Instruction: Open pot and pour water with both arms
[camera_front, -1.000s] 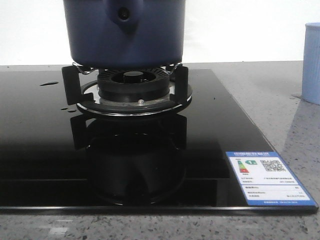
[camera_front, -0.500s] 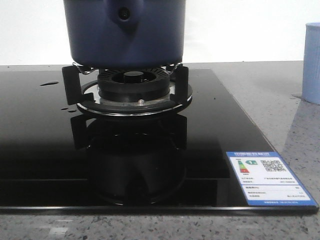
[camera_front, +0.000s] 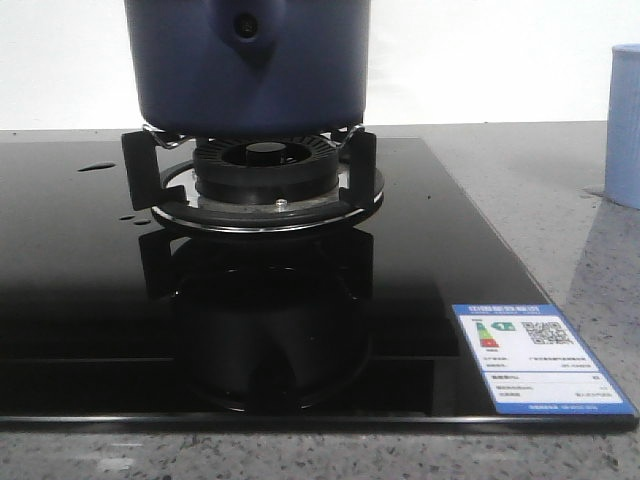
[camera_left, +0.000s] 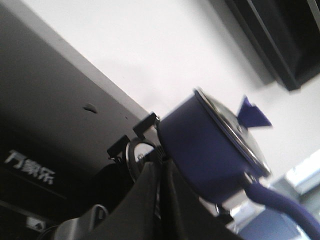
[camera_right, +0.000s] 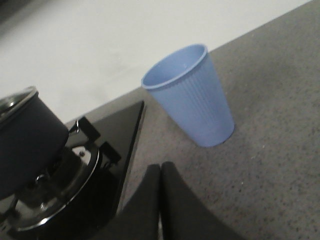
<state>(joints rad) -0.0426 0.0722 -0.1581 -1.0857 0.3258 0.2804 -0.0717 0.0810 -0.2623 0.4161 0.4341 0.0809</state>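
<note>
The pot (camera_front: 248, 65) sits on the burner (camera_front: 267, 178) of the black hob (camera_front: 90, 300), its handle mount with the round rivet turned toward the front camera, and the lid (camera_left: 235, 131) is in place on it, seen edge-on in the left wrist view with a blue knob standing off it. So nothing of the task looks done yet, and the step in hand is, by my reading, the approach to lift the lid. The left gripper (camera_left: 161, 200) has its jaws pressed together with no gap showing and nothing between them; it hangs beside the pot, on the handle side, apart from the wall. The right gripper (camera_right: 160, 200) likewise has its jaws closed flat against each other and empty, over the speckled worktop (camera_right: 280, 165) between the hob and the cup (camera_right: 192, 95), which stands upright to the right of the pot, well apart from it. To do this well, the arm that takes the lid should spread its jaws before it comes near the knob, close on the knob squarely, and lift straight up so the pot does not shift on the burner. The long handle (camera_left: 285, 207) is better gripped close to the pot wall, since a full pot would likely twist in a grip far out.
</note>
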